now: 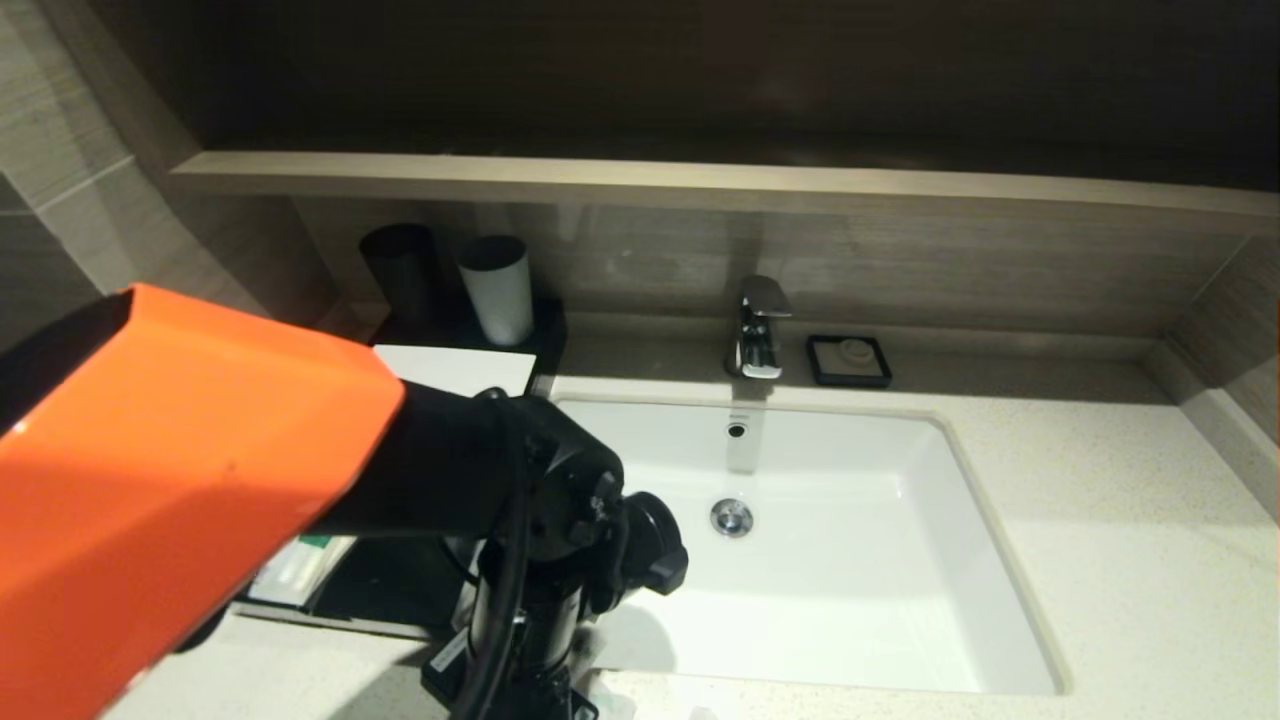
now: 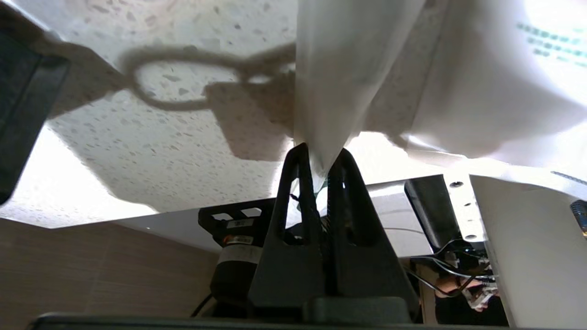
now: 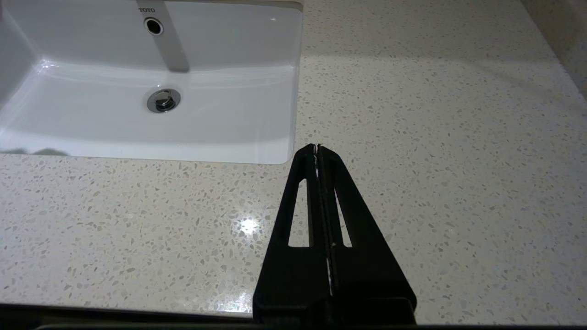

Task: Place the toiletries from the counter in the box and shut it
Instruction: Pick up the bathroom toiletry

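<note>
I am a two-armed robot at a bathroom sink. My left pincer [image 2: 318, 153] is down at the front edge of the speckled stone counter [image 1: 1120, 520], just left of the white sink [image 1: 850, 560], and its two black fingers are pinched shut on the corner of a white plastic packet [image 2: 339, 78]. In the left wrist view a second white packet [image 2: 481, 91] lies just beside it, with rows of green print too blurred to read.

My right pincer [image 3: 317, 147] is parked over bare counter to the right of the sink, fingers pressed together and holding nothing.

The black box [image 1: 400, 590] sits on the counter left of the sink, mostly hidden behind my orange left arm [image 1: 180, 480]. Its white top [image 1: 470, 368] shows behind the arm, and its front drawer looks pulled open, with what seems to be a white and green packet [image 1: 295, 570] already inside.

I judge the task partly done: at least two packets are still outside the box, one of them in my grip, and the drawer is not yet closed.

Readable writing: "TOTO" on the sink wall above the overflow hole [image 3: 153, 25]. A tap [image 1: 760, 328], a black soap dish [image 1: 850, 360] and two cups, one dark [image 1: 400, 268] and one grey [image 1: 497, 288], stand at the back.
</note>
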Available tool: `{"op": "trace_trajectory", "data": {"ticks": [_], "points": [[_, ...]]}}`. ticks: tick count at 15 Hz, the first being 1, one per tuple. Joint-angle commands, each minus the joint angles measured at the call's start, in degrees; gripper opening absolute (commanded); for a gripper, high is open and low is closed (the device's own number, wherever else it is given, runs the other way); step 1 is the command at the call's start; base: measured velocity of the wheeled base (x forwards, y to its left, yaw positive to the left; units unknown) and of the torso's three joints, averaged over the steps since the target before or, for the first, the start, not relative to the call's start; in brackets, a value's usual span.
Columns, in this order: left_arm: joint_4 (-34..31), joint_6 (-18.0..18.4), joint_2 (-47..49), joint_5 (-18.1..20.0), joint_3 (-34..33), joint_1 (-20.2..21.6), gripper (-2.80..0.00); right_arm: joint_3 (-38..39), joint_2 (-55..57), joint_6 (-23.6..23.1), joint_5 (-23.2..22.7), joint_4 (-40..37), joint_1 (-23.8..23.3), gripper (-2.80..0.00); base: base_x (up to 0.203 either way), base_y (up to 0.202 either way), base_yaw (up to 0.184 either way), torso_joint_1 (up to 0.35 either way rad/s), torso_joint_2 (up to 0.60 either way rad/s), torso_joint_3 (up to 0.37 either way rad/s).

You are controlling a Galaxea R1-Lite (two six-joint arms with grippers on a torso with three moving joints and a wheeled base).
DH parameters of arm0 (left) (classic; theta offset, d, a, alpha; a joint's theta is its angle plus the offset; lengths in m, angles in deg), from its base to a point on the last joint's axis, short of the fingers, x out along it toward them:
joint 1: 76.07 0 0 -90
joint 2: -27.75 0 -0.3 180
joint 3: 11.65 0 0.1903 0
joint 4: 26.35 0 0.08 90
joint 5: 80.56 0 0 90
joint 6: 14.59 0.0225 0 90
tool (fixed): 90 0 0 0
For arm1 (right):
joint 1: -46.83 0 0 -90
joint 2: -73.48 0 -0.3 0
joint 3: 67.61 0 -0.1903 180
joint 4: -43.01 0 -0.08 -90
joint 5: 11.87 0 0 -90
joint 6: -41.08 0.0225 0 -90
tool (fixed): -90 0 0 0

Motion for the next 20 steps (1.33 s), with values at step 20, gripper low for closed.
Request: {"op": "trace_trajectory", "data": {"ticks": [20], "points": [[-3.52, -2.56, -10.47, -4.13, 1.85, 0.1, -2.8, 0.01, -0.05, -0.02, 0.0, 0.05, 0.01, -2.8, 0.0, 0.0, 0.0, 0.0, 0.0, 0.0]]}}
